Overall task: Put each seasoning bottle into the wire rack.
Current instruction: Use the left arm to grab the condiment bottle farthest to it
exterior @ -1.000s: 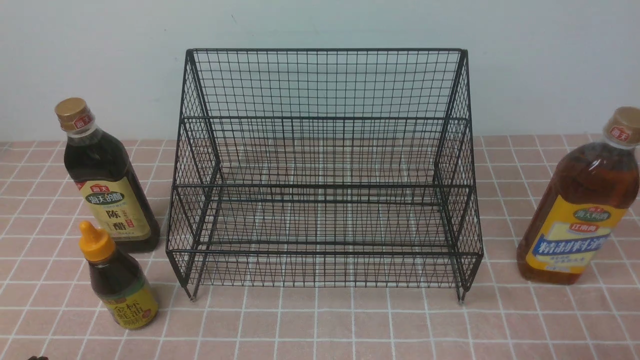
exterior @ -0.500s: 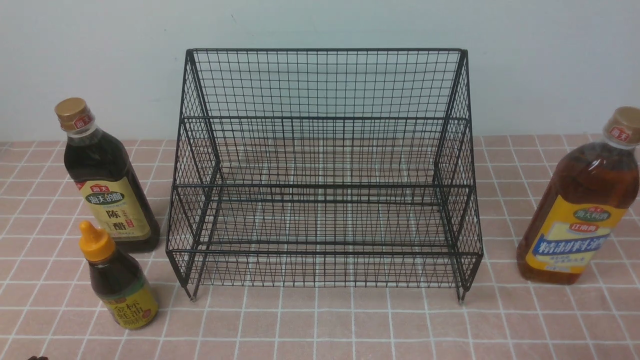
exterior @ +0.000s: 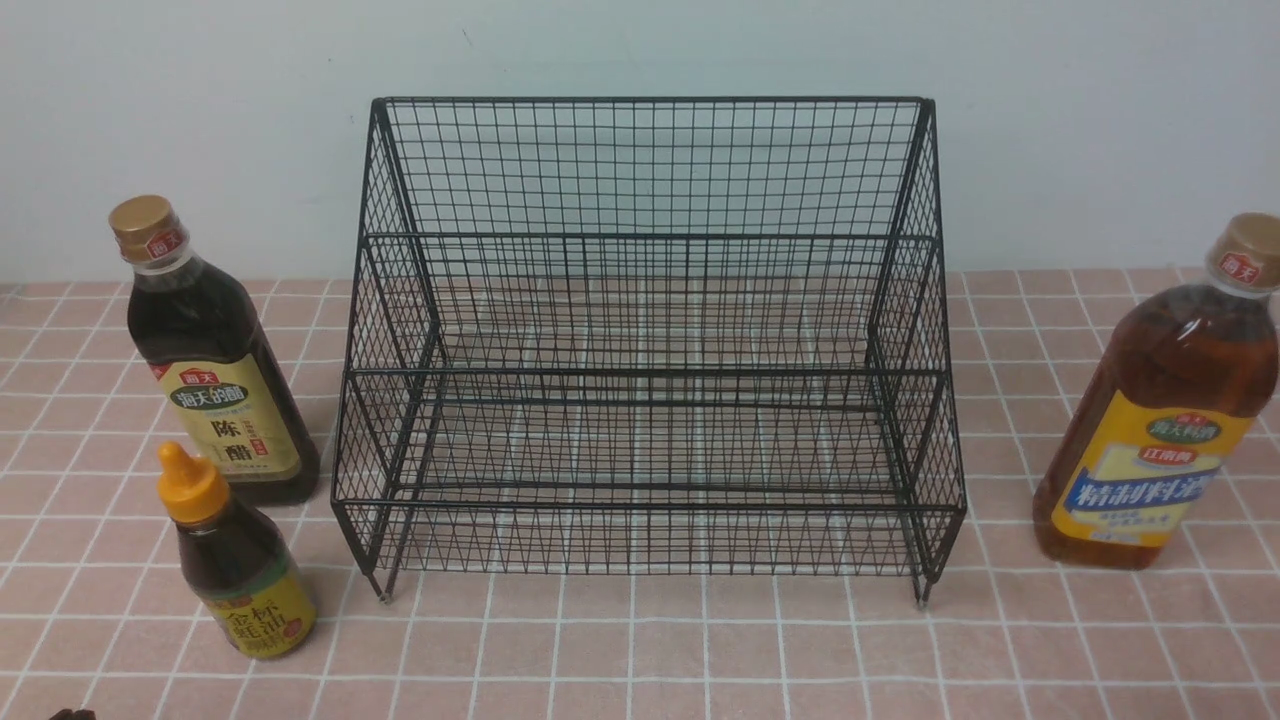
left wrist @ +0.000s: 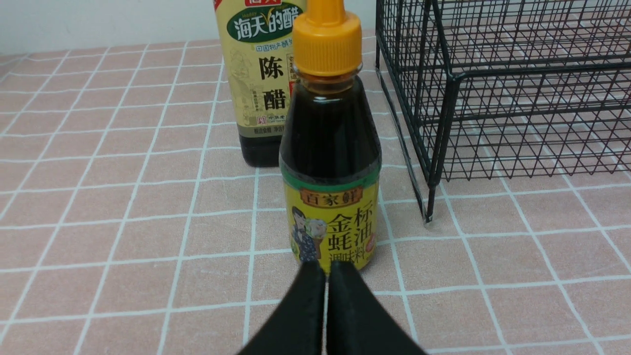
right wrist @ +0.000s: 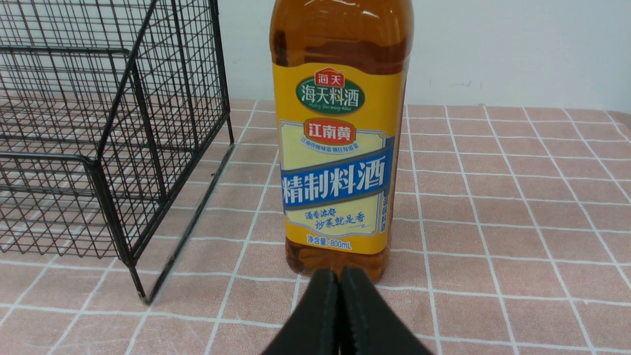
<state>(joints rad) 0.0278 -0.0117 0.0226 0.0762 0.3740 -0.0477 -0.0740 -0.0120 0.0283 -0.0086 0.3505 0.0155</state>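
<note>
A: Where's the wire rack (exterior: 640, 507)?
B: Centre of the tiled table (exterior: 640, 650), tall back towards the pale wall (exterior: 200, 100). Standing on its feet, two stepped tiers, low front facing the robot.
A: Bottles?
B: All three upright on the table, outside the rack. Tall dark bottle (exterior: 215, 370), gold cap and beige label, is just beside the rack's left side, not touching. Squeeze bottle (exterior: 240, 570), yellow nozzle, stands in front of that one, nearer the robot, close to the rack's front-left foot. Amber bottle (exterior: 1160, 420), yellow-blue label, is on the right, apart from the rack's right side.
A: Left gripper (left wrist: 326, 270)?
B: Fingers pressed together, nothing between them. Well above the table, aimed at the squeeze bottle's label. Its wrist view has the tips overlapping the bottle's base, but the front view shows bare tile all round that base, so no contact. Tall dark bottle sits straight behind in the same line.
A: Right gripper (right wrist: 339, 275)?
B: Same: fingers pressed together, holding nothing, well above the table, aimed at the amber bottle. Bare tile round that base too. Its wrist view shows the rack's side wall beside the bottle with a clear gap between.
</note>
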